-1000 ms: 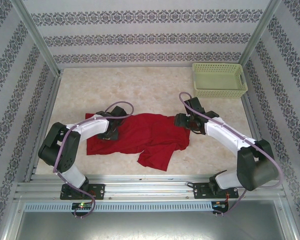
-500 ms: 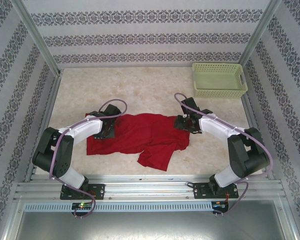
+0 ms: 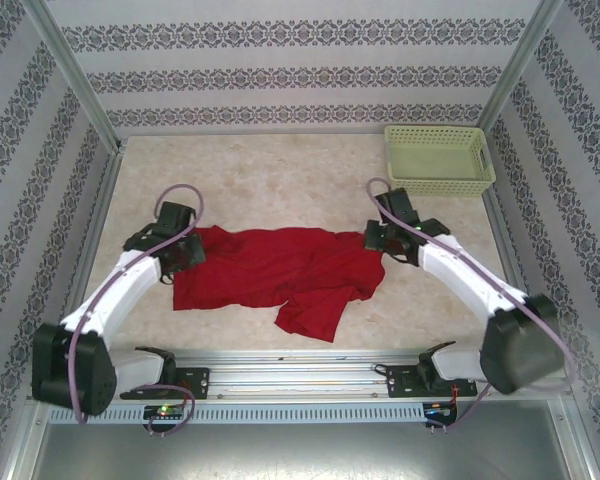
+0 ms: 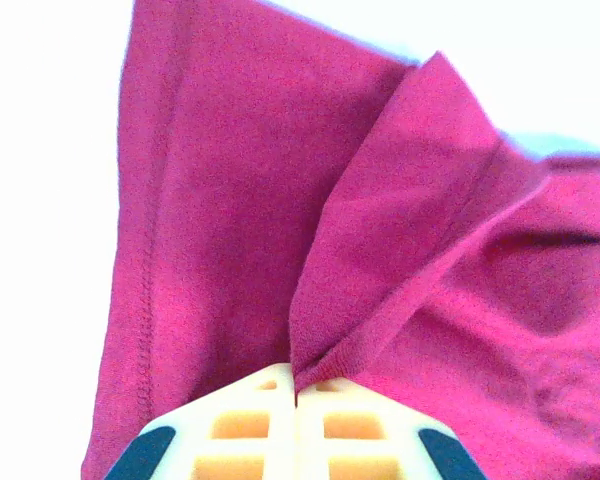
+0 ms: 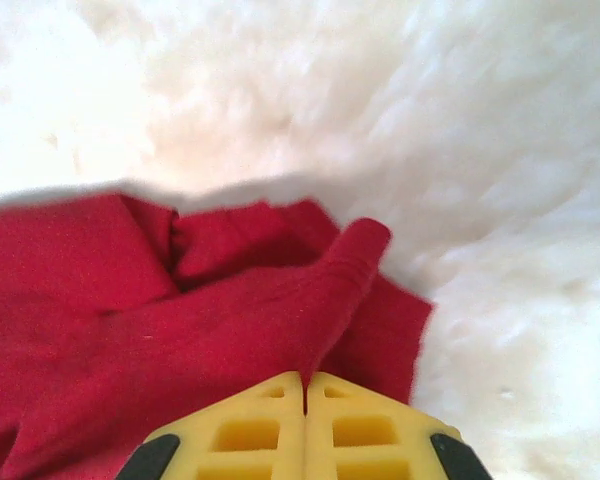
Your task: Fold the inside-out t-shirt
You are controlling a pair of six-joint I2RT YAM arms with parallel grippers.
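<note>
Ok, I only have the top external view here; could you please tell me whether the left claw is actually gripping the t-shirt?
Observer: Yes, its wrist camera shows the left claw shut on a raised fold of the t-shirt.
Operator: Thank you; and the other one?
Observer: The right claw is shut too, pinching a ridge of cloth near the t-shirt's edge.
Operator: Which part does the left claw hold?
Observer: Cloth just beside a stitched hem.

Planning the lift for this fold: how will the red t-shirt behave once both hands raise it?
Likely floppy: the t-shirt tents into a soft ridge where the left hand pinches it. Probably light: a thin pinch by the right hand lifts a fold. Probably sags between grips, given its wrinkles.
</note>
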